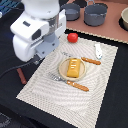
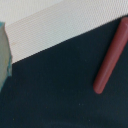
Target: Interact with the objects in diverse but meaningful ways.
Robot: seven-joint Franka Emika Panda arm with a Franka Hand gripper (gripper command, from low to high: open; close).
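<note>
The dark brown sausage stick (image 1: 21,76) lies on the dark table just off the placemat's edge at the exterior view's left; it also shows in the wrist view (image 2: 111,55). The orange-yellow ridged block (image 1: 73,67) lies on a tan plate (image 1: 62,70). The red tomato (image 1: 72,37) sits at the mat's far edge. The white-and-blue piece (image 1: 98,50) lies at the mat's far right. My gripper (image 1: 36,60) hangs over the mat's edge near the sausage, mostly hidden under the arm's white body. Its jaws do not show clearly.
A striped placemat (image 1: 100,85) covers the table's middle. An orange-handled fork (image 1: 70,81) and knife (image 1: 89,60) flank the plate. Two grey pots (image 1: 95,14) (image 1: 70,11) and a bowl (image 1: 124,19) stand at the back.
</note>
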